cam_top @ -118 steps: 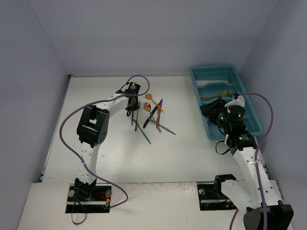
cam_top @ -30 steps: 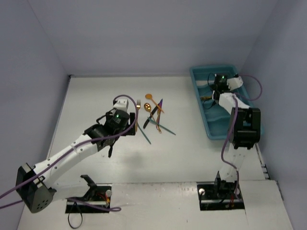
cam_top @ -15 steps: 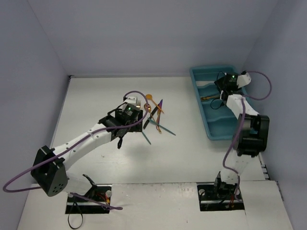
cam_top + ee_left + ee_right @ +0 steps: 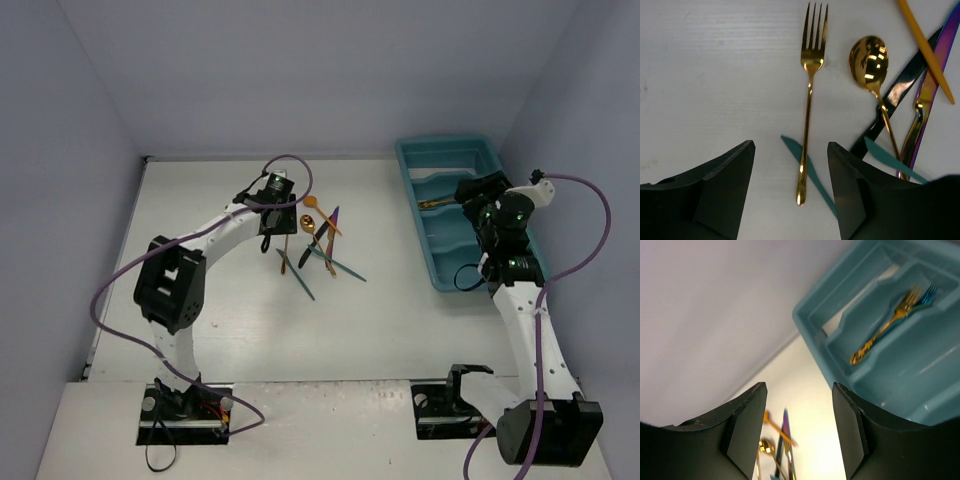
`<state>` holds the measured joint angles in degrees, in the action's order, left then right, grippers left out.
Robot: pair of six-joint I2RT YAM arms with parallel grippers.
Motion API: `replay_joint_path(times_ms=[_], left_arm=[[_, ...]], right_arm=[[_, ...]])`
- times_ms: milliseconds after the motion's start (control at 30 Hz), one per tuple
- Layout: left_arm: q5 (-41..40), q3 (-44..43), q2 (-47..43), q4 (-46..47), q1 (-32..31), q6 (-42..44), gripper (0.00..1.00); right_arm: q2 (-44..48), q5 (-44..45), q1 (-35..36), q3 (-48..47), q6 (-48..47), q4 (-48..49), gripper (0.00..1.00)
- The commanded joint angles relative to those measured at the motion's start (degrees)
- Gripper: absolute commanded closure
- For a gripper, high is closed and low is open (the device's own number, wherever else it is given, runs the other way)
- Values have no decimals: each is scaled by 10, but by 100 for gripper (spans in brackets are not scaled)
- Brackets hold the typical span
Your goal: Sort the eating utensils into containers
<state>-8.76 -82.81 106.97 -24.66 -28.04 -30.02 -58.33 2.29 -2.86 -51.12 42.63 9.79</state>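
Note:
Several eating utensils lie in a loose pile (image 4: 320, 245) on the white table. In the left wrist view a gold fork (image 4: 809, 100) lies straight ahead, beside a gold spoon (image 4: 870, 60), a black piece (image 4: 905, 90), a purple-iridescent piece (image 4: 926, 95) and a teal knife (image 4: 812, 175). My left gripper (image 4: 790, 192) (image 4: 276, 228) hangs open over the fork, the handle's end between the fingers (image 4: 725, 190). The containers are sections of a teal tray (image 4: 440, 142) (image 4: 815, 322); one holds a gold fork (image 4: 885, 325) and a blue fork (image 4: 928, 292). My right gripper (image 4: 799, 430) (image 4: 470, 195) is open and empty above the tray.
An orange spoon (image 4: 925, 45) lies across the far side of the pile. Grey walls close the table at the back and both sides; the tray stands against the right wall. Purple cables loop off both arms.
My left gripper has moved toward the back, over the gold fork, and its jaws have opened. My right gripper has opened and drawn back along the tray.

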Motion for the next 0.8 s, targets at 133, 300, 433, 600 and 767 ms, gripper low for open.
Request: replay_joint_path(times_ms=[133,300,433,600,767], left_arm=[[-4,-112,88,-18,2,43,54],[6,-115,113,-17,4,48,59],[17,-121,130,-12,6,55,62],[32,-142,156,-15,12,62,68],[33,-162,185,-32,19,59,75]], right_arm=[[69,-89,43,39,-29,-38,47],[115,-115,57,68,-40,-78,46],[145,-144,60,91,-63,-94,46],[169,-153,63,107,-75,-120,46],[180,-154,63,105,-80,-130,46]])
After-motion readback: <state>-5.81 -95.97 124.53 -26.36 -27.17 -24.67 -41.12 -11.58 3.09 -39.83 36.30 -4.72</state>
